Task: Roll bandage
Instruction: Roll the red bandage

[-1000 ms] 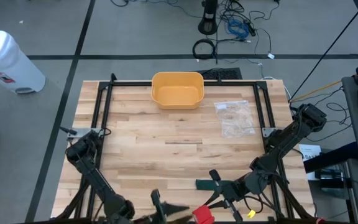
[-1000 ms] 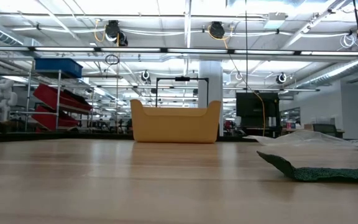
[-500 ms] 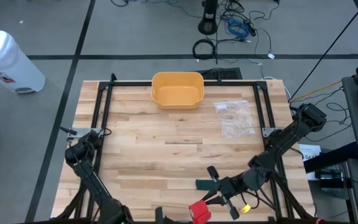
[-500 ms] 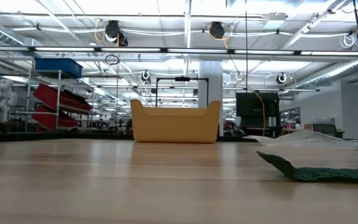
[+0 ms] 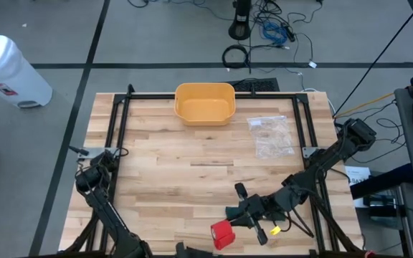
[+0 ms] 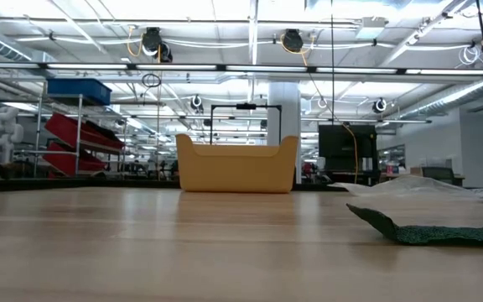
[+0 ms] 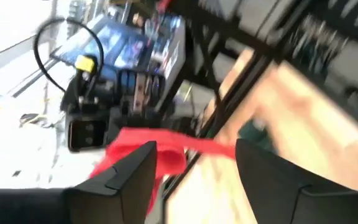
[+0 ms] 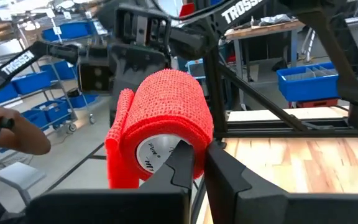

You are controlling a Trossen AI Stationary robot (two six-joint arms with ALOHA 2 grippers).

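Note:
A red bandage roll with a white core sits in my shut right gripper above the table's near edge. In the right wrist view the roll has a loose tail along one side. My left gripper is open near the table's near edge, and barely shows in the high view. A blurred red strip crosses just past its fingertips. I cannot tell if it touches them. A dark green flat piece lies on the table by the right gripper, also in the low view. My right gripper holds the red roll at one end, by the wall beside the white core. One finger lies over the core's opening and the other stands outside the roll. The roll is lifted clear of the table, its axis roughly level.
A yellow bin stands at the middle of the far edge. A clear plastic bag lies at the far right. A black frame runs along the table's sides. A person's hand shows in the room beyond.
My right gripper has carried the red roll away from the near edge and a little toward the table's left. My left gripper has drawn back toward the near edge, almost out of the high view.

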